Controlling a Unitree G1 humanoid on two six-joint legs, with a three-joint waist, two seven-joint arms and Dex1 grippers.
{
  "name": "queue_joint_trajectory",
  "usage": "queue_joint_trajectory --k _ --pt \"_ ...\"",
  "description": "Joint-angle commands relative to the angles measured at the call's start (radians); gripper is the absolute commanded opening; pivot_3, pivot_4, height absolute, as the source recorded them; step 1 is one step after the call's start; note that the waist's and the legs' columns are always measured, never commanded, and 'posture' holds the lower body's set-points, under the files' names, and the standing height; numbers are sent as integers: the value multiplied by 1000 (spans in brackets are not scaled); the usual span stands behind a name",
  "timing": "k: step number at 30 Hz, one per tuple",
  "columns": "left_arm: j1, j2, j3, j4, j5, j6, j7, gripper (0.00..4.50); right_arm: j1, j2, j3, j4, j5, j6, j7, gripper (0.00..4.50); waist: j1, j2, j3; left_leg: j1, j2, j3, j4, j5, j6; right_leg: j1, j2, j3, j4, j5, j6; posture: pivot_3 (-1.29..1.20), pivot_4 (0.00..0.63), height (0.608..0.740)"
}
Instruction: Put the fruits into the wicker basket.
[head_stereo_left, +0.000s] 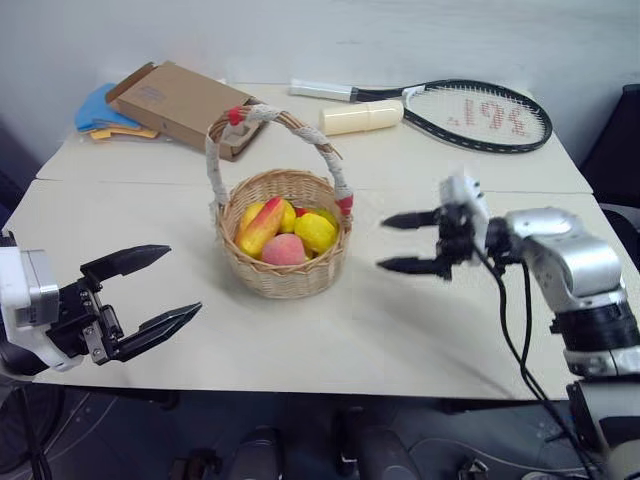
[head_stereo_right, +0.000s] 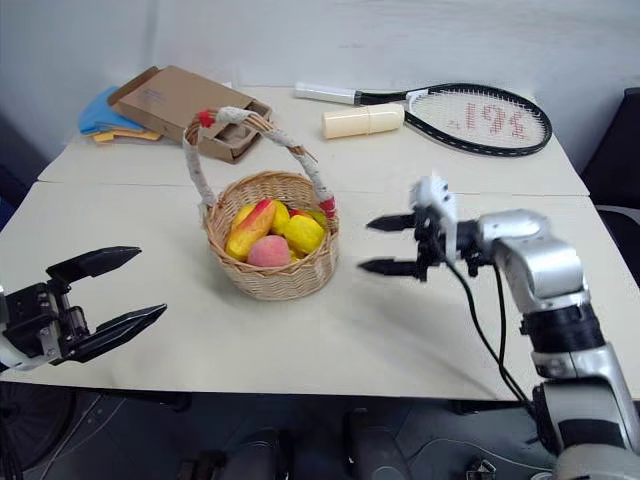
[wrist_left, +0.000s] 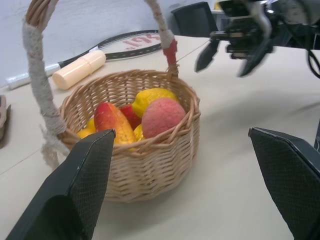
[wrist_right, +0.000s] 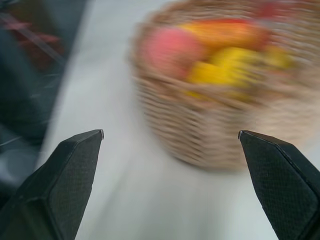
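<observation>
The wicker basket (head_stereo_left: 285, 265) stands mid-table with its tall cloth-wrapped handle (head_stereo_left: 215, 165) arched over it. Inside lie the fruits: a red-and-yellow mango (head_stereo_left: 260, 226), a pink peach (head_stereo_left: 284, 249) and yellow lemons (head_stereo_left: 315, 232). My right gripper (head_stereo_left: 398, 242) hovers to the right of the basket, open and empty, its fingers pointing toward the basket. My left gripper (head_stereo_left: 160, 285) hangs open and empty near the table's front left edge, clear of the basket. In the left wrist view the basket (wrist_left: 150, 160) and the peach (wrist_left: 162, 116) sit between my fingers' lines.
A cream cylinder (head_stereo_left: 362, 117) and a tennis racket (head_stereo_left: 470, 113) lie at the back right. A brown cardboard box (head_stereo_left: 185, 103) rests at the back left over blue and orange sheets (head_stereo_left: 100, 115). Bare tabletop (head_stereo_left: 400, 330) spreads in front of and to the right of the basket.
</observation>
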Motion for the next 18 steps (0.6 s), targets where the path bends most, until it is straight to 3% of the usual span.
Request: queue_joint_trajectory --k 1,4,7,13,18 --pt "-9 11 10 -29 -23 -5 14 4500 -98 101 -4 99 -33 -126 -10 4467 -9 0 0 0 1 -1 -1 1 -1 -1 1 0 1 0 0 0 150 740" --pt "-21 14 -3 -25 -19 -7 18 4500 -167 199 2 186 -49 -186 -5 4467 -16 0 0 -2 2 -1 -2 2 -3 -4 3 0 2 0 -1 0 150 740" --pt "-35 18 -10 -23 -18 -7 22 4500 -211 260 20 236 -71 -226 23 3856 -12 0 0 -4 2 -1 -2 5 -8 -6 2 1 3 0 -1 0 150 740" --pt "-53 22 -21 -17 -15 -9 26 4500 -247 329 21 261 -76 -226 51 1795 -5 0 0 -5 0 -2 -1 4 -6 -4 -2 0 0 1 0 0 150 740" --pt "-74 23 -44 -2 -7 -14 22 4500 -216 295 18 238 -89 -235 88 184 -3 0 0 -5 0 -2 -1 4 -6 -4 -2 0 0 1 0 0 150 740"
